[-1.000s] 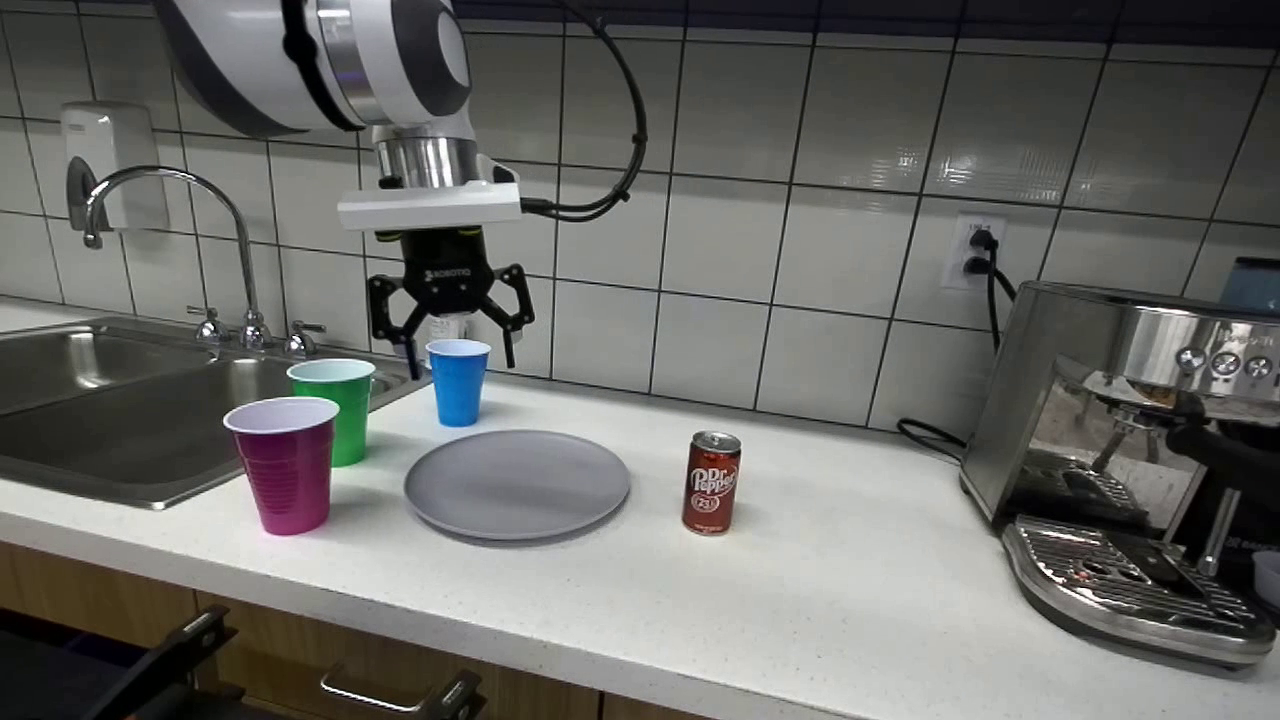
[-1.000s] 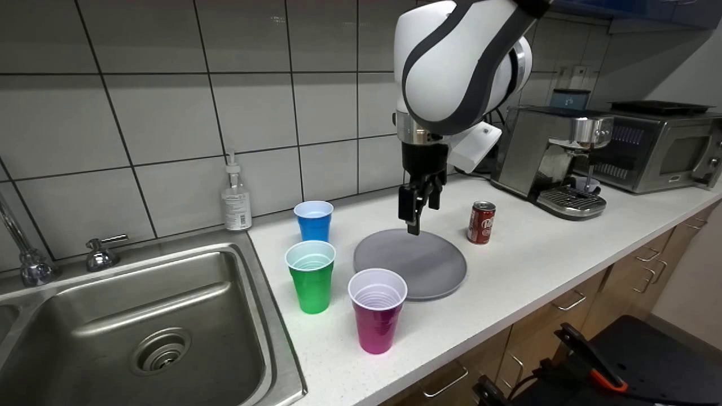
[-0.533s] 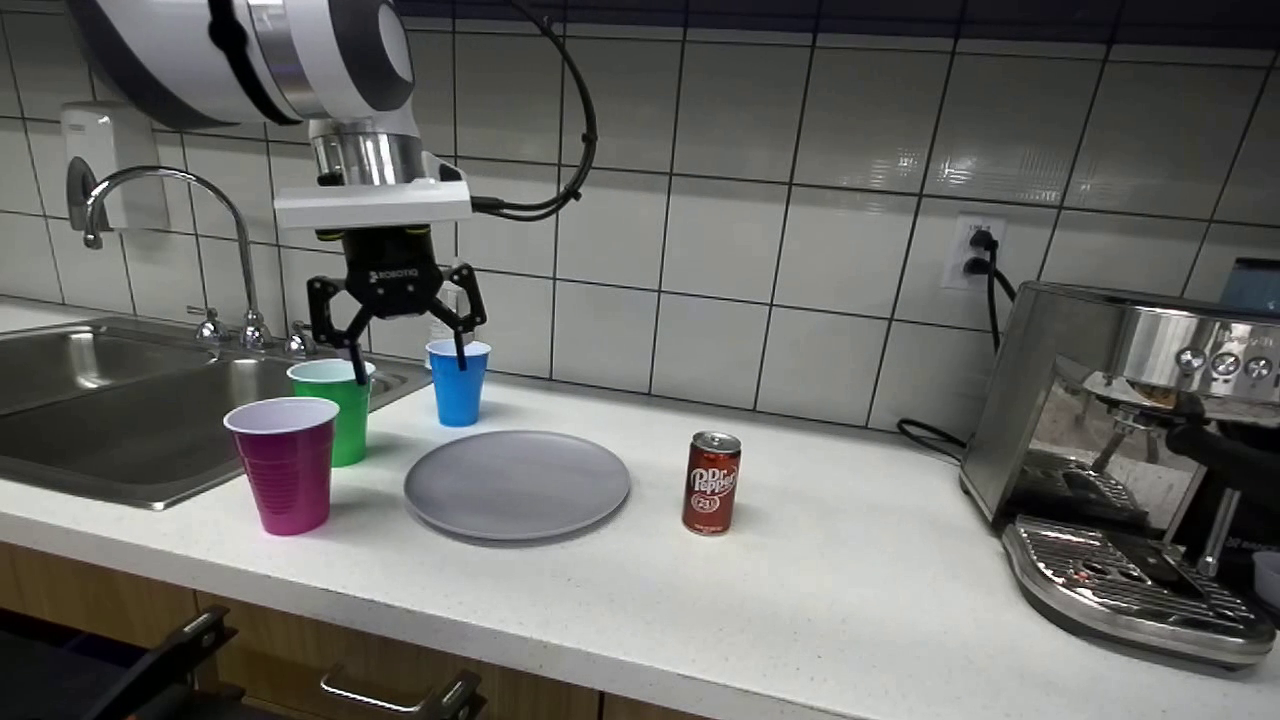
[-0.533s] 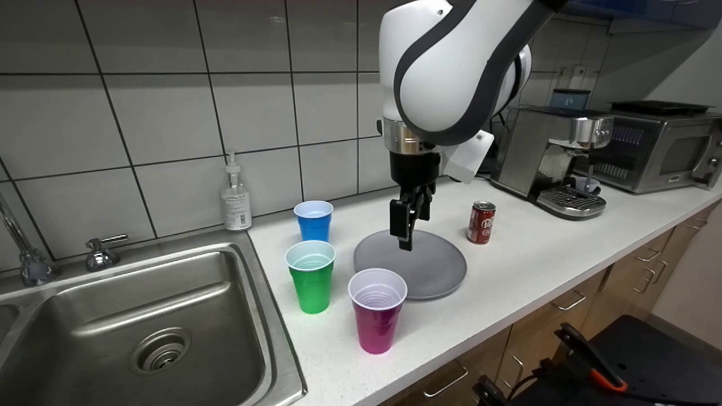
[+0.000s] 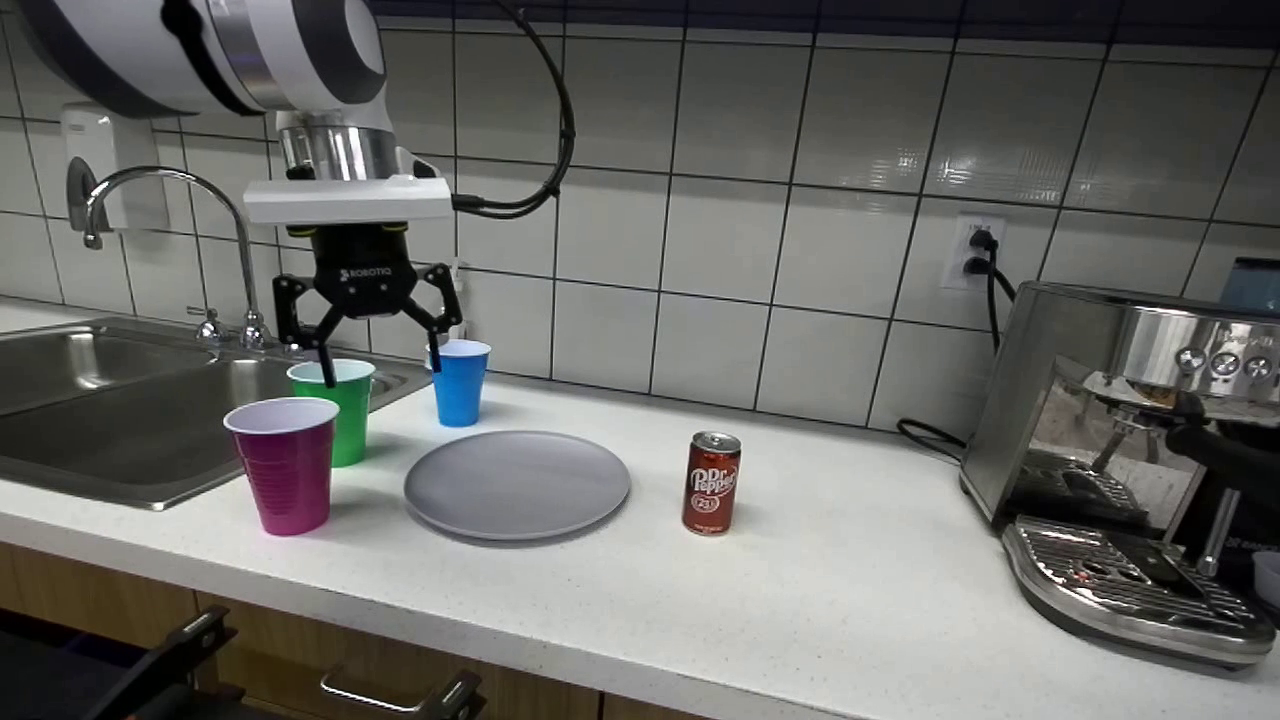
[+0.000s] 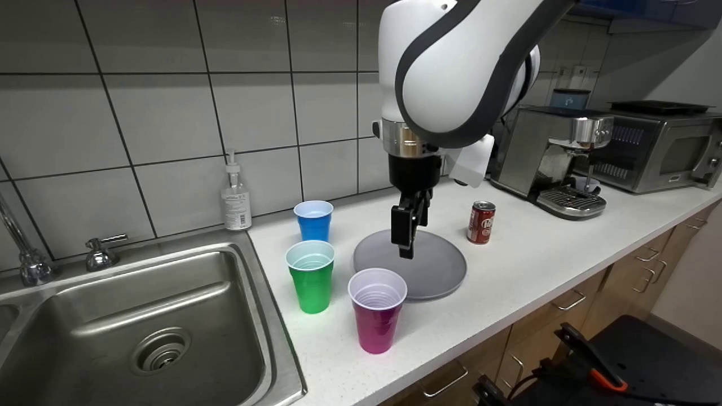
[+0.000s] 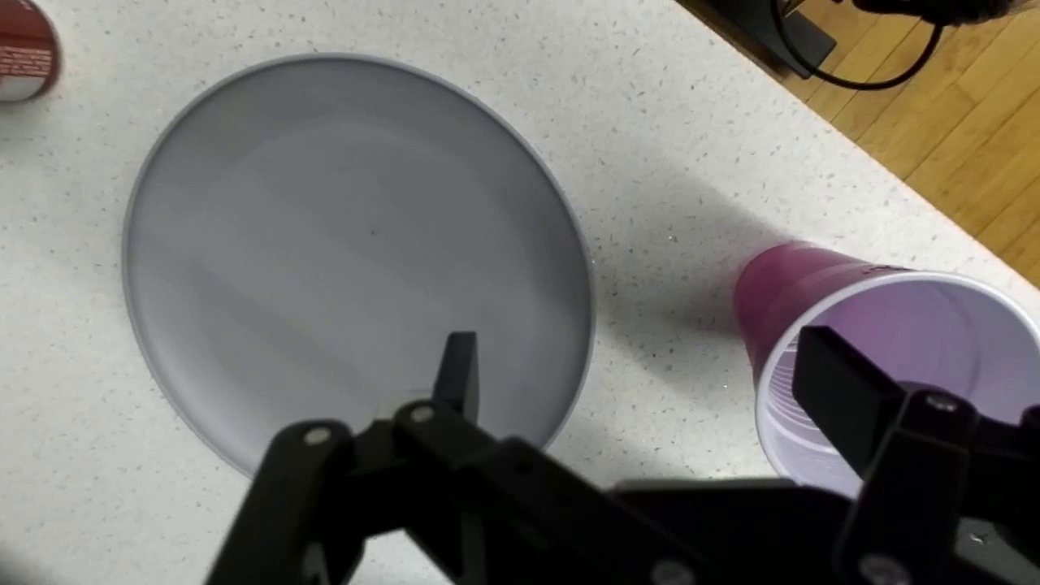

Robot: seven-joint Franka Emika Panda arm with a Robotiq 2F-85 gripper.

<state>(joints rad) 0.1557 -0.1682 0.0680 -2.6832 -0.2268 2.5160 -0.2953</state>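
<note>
On speckled counter — ribbed magenta cup, round plate, gripper above

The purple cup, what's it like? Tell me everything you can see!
The purple cup looks plastic: shiny magenta outside, whitish inside with rings, and a round rim. It stands upright on the white counter, near the front edge, beside the gray plate but apart from it. The fingers hang higher up, so only the counter seems to touch it.

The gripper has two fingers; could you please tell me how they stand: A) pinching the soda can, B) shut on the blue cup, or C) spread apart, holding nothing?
C: the wrist view shows the gripper with its fingers wide apart and counter visible between them.
</note>
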